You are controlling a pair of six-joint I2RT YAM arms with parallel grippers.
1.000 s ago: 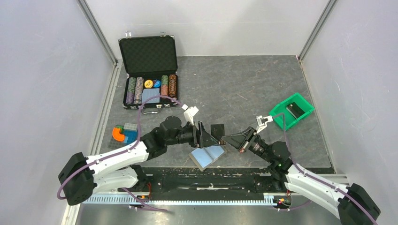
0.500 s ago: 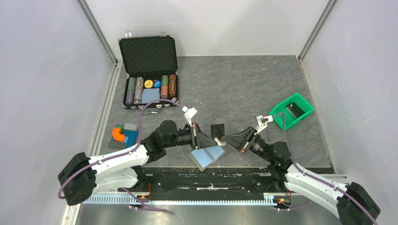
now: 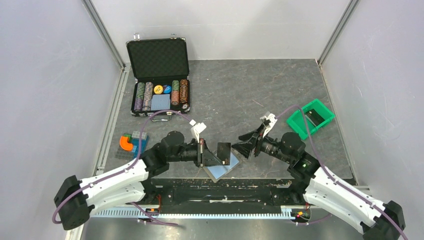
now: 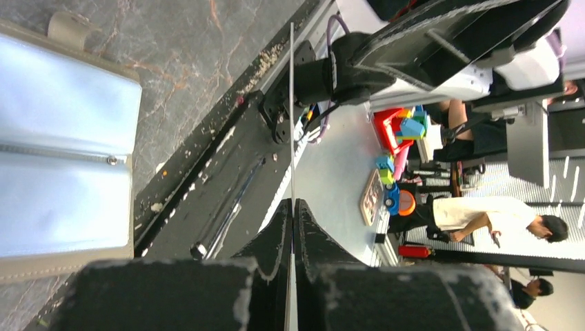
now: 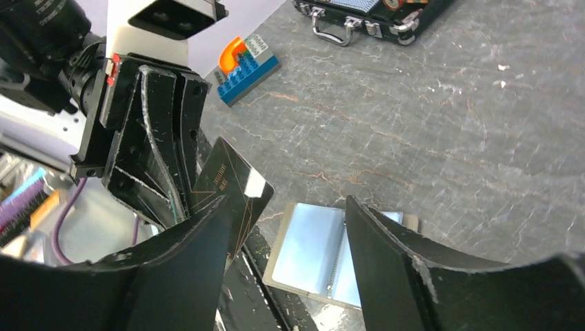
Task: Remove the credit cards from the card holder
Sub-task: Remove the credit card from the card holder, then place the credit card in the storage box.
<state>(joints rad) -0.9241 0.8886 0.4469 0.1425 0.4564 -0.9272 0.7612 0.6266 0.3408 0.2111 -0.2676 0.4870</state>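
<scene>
One card (image 3: 223, 151): dark, pinched upright by left gripper (image 3: 215, 159)
Right gripper (image 3: 241, 145): jaws spread, holding nothing
Wallet (image 3: 225, 171): open, lower centre

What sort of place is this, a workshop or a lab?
Probably a robotics test lab: a walled table with a left arm and right arm bolted on, plus practice props like a poker-chip case and toy blocks.

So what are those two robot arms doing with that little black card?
The left pincer is shut on a dark card and holds it up off the table. The card holder lies open and flat just under it, near the table's front edge. The right pincer is open beside the card, holding nothing.
</scene>
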